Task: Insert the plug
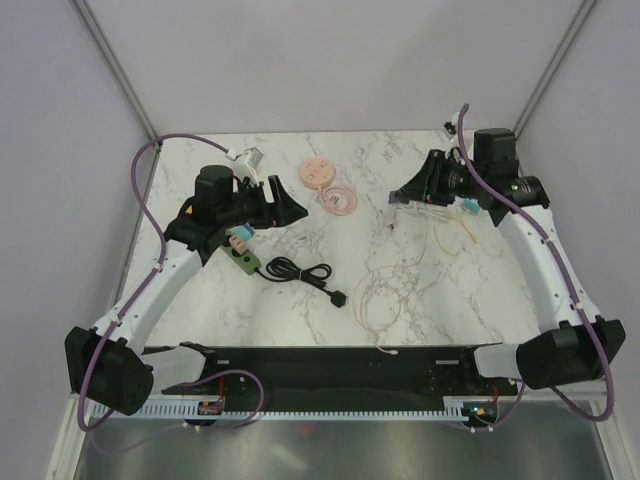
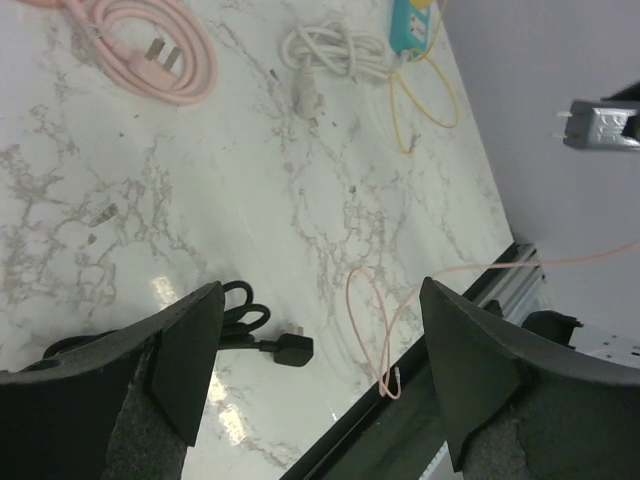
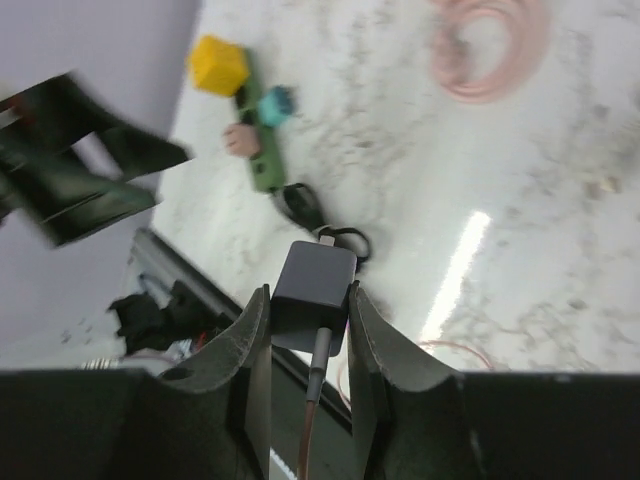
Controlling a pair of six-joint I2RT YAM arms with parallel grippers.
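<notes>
A white marble-patterned table (image 1: 350, 160) with grey veins carries several loose things. Near its far middle lies a flat round pink disc (image 1: 316, 172), and just beside it, on the nearer side, a pink cable wound in a neat coil (image 1: 340, 200), its plug resting on the loops. Towards the right side there is a white cable bundled in a small coil (image 2: 330, 50). Next to it is a teal box-shaped piece (image 2: 412, 22), only partly seen, and a thin yellow wire (image 2: 425, 100) makes two loops on the marble just below it
</notes>
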